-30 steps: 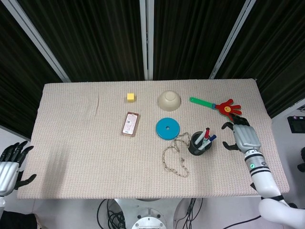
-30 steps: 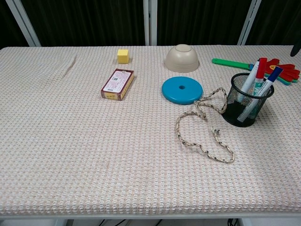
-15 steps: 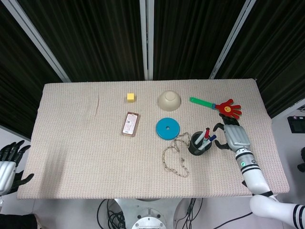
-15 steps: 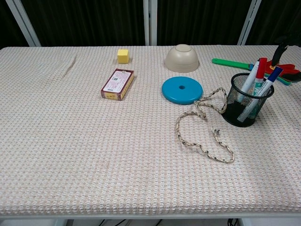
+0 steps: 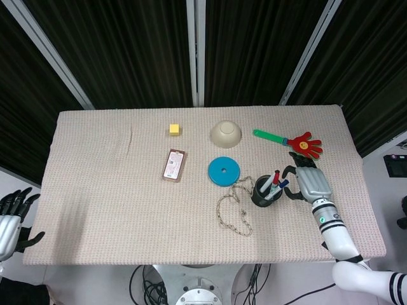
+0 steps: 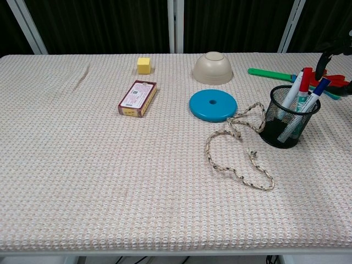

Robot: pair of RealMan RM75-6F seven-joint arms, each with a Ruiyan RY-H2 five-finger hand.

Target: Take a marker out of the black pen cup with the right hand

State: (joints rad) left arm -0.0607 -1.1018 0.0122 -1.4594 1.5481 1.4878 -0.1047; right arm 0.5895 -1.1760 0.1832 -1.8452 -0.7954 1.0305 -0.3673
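Note:
The black mesh pen cup [image 5: 265, 192] [image 6: 289, 116] stands upright at the right of the table with several markers [image 5: 276, 182] [image 6: 304, 87] leaning out of it, one red and one blue capped. My right hand [image 5: 306, 181] hovers just right of the cup, fingers spread and curled toward the marker tops, holding nothing. In the chest view only its dark fingertips [image 6: 328, 55] show at the right edge, close to the red marker cap. My left hand [image 5: 11, 213] hangs off the table's left edge, fingers apart and empty.
A coiled rope [image 5: 234, 206] lies against the cup's left side. A blue disc [image 5: 223, 170], an upturned beige bowl [image 5: 226, 133], a red-and-green hand clapper [image 5: 289, 140], a small box [image 5: 173, 164] and a yellow cube [image 5: 174, 129] lie further back.
My right hand has moved left from beside the table's right edge up to the pen cup, its fingers now near the marker tops. My left hand has hardly moved.

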